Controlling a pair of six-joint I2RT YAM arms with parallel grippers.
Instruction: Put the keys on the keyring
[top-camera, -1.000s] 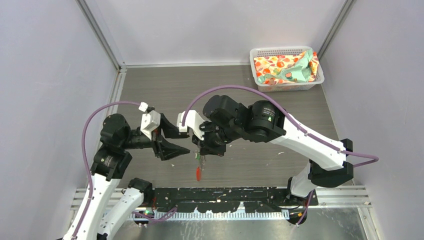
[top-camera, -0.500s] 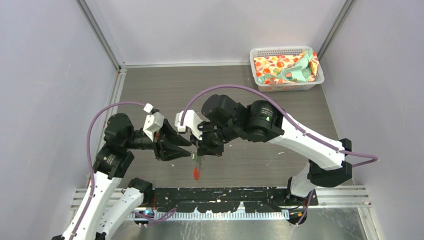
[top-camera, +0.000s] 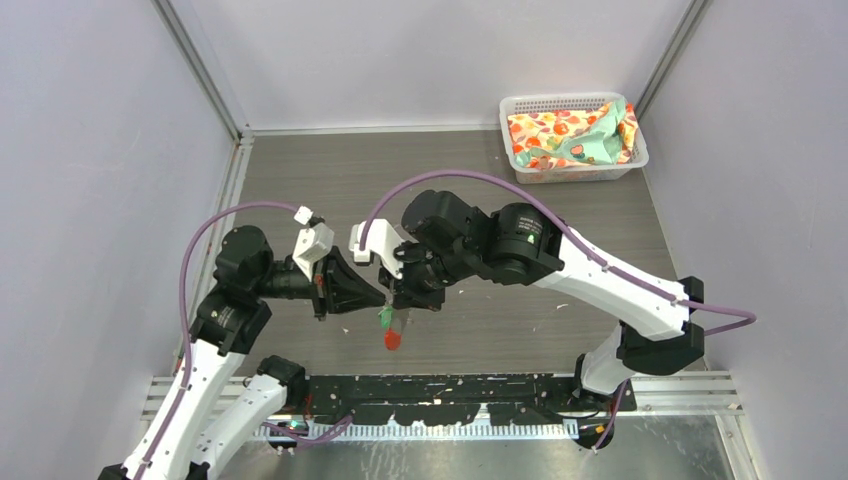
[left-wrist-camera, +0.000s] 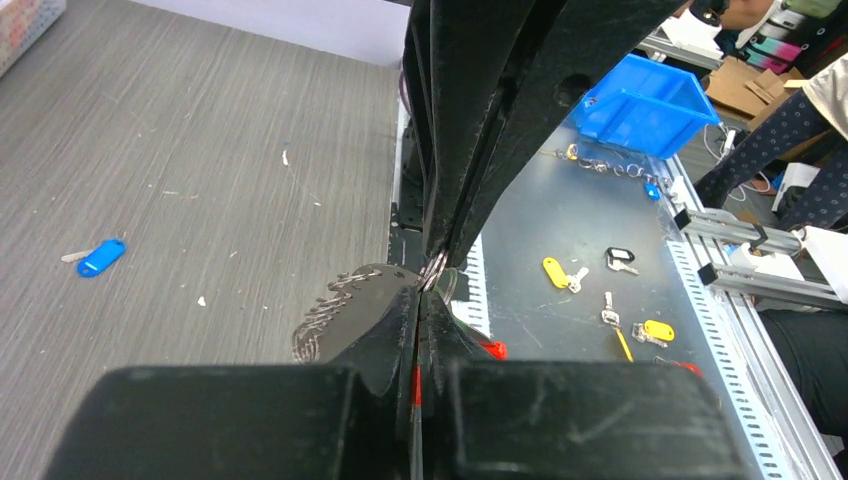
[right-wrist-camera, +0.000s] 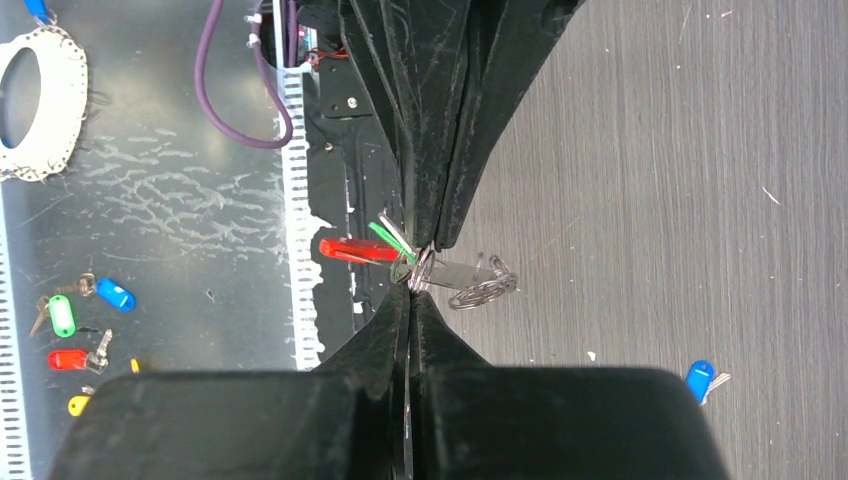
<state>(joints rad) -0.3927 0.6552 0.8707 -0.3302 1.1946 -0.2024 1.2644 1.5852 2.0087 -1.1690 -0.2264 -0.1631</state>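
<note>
- Where the two pincer tips meet above the bench (top-camera: 480, 170), we see the keyring (right-wrist-camera: 478, 288) held clear of the surface. Its silvery wire loops stick out to one side of the tips.
- From the keyring, the flat red tag (right-wrist-camera: 352, 249) juts out on the side of the tips opposite the loops. In the top view it dangles just below the ring.
- We find the green key (right-wrist-camera: 390, 236) right against the keyring, between the red tag and the tips. Whether it is threaded on the wire we cannot tell.
- We see the right pincer (right-wrist-camera: 410, 290) pressed together, pinching the keyring at its wire.
- Facing it tip to tip, the left pincer (left-wrist-camera: 420, 300) is pressed together too, with its tips at the keyring. Whether they nip the wire or the green key is hidden from us.
- We spot the blue key (right-wrist-camera: 700, 378) lying flat on the bench, well apart from the keyring and touched by neither pincer.
- Well beyond the keyring, up and to the right in the top view, we see a white basket (top-camera: 560, 99) holding a bright patterned packet (top-camera: 570, 135).
- On the near side of the keyring, past the bench edge, a metal ledge (left-wrist-camera: 540, 220) carries several spare keys (left-wrist-camera: 555, 272) with coloured heads, and a blue bin (left-wrist-camera: 650, 95).
</note>
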